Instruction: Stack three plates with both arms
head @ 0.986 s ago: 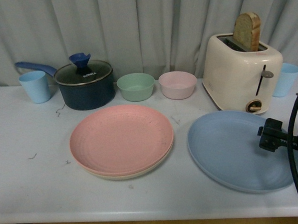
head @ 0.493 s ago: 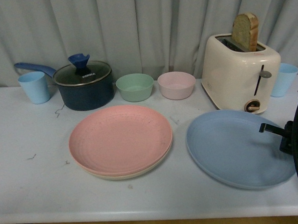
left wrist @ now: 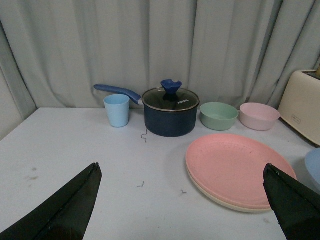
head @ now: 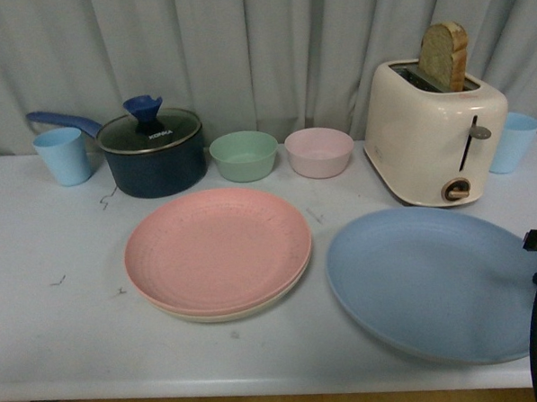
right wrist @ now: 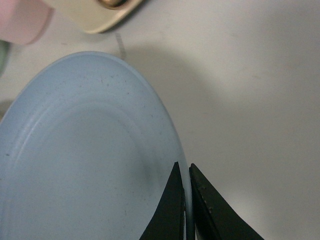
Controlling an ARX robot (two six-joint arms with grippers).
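Observation:
The pink plate (head: 217, 249) lies on top of the beige plate (head: 256, 308), whose rim shows beneath it at the table's middle. To their right is the blue plate (head: 435, 282), which casts a shadow under its near edge. My right gripper (head: 534, 241) holds its right rim. In the right wrist view the gripper (right wrist: 183, 165) is shut on the thin rim of the blue plate (right wrist: 85, 160). My left gripper (left wrist: 181, 167) hangs open above the table left of the pink plate (left wrist: 235, 165), holding nothing.
Along the back stand a light blue cup (head: 63, 156), a dark lidded pot (head: 153, 153), a green bowl (head: 244, 155), a pink bowl (head: 319, 151), a cream toaster (head: 436, 129) holding a bread slice (head: 445, 55), and another blue cup (head: 515, 141).
The blue plate has shifted slightly left and toward the table's front edge and looks larger. My right gripper has slid toward the right edge of the front view, still on the rim.

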